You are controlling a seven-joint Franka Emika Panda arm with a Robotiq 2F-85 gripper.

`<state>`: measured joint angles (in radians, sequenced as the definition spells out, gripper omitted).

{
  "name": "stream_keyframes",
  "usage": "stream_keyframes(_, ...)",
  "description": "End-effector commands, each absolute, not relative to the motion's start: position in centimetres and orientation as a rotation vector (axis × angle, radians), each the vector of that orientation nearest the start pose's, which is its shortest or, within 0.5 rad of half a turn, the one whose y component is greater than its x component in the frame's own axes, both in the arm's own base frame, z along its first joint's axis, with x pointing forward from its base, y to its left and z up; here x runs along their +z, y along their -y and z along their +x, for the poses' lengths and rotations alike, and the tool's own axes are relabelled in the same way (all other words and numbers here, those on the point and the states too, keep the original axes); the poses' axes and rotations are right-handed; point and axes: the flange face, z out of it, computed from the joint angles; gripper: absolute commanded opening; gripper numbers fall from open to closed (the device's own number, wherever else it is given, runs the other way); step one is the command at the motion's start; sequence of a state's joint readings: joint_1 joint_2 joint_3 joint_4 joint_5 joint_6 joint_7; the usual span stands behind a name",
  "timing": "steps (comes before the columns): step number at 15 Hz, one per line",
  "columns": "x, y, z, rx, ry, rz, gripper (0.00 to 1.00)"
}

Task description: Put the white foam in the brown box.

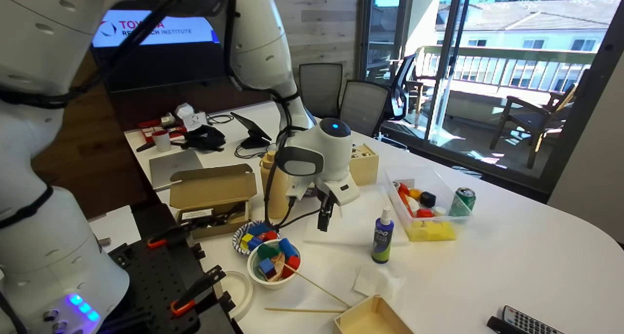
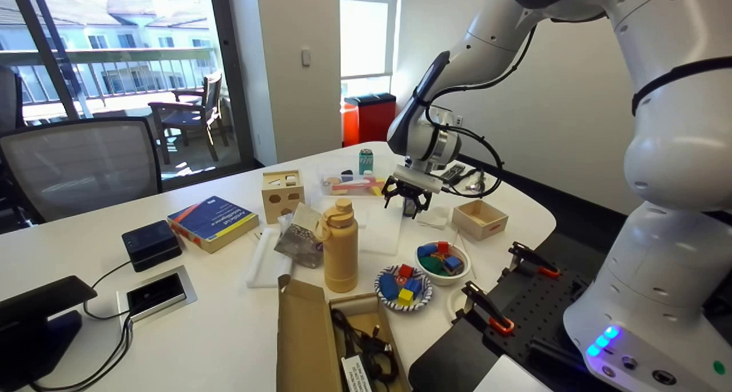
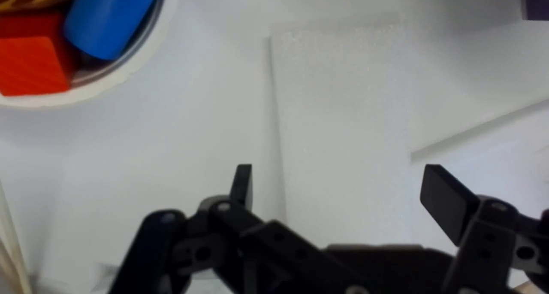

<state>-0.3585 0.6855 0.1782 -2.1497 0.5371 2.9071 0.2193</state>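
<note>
White foam slab [image 3: 343,113]: centre of my wrist view, unboxed; tool [image 3: 339,184]: spread wide, holding nothing; brown cardboard box [image 1: 214,190]: lid raised, left of centre in an exterior view; grasp, carry and placing all outstanding, I judge.

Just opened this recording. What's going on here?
A Franka Panda arm has its gripper open above a strip of white foam. In the wrist view the jaws stand apart with the foam between them and a gap on each side, so nothing is gripped yet. The brown cardboard box sits open on the table, with black cables inside. The foam, apparently meant for that box, is not in it yet.
</note>
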Motion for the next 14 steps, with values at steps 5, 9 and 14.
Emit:
stream_keyframes(5, 5.0, 13.5, 56.0, -0.141, -1.339, -2.5, 1.0)
stream_keyframes(9, 3.2, 14.3, 56.3, -0.107, -1.362, -2.5, 1.0)
stream_keyframes(14, 1.1, 14.9, 56.4, -0.081, -1.386, -2.494, 1.0)
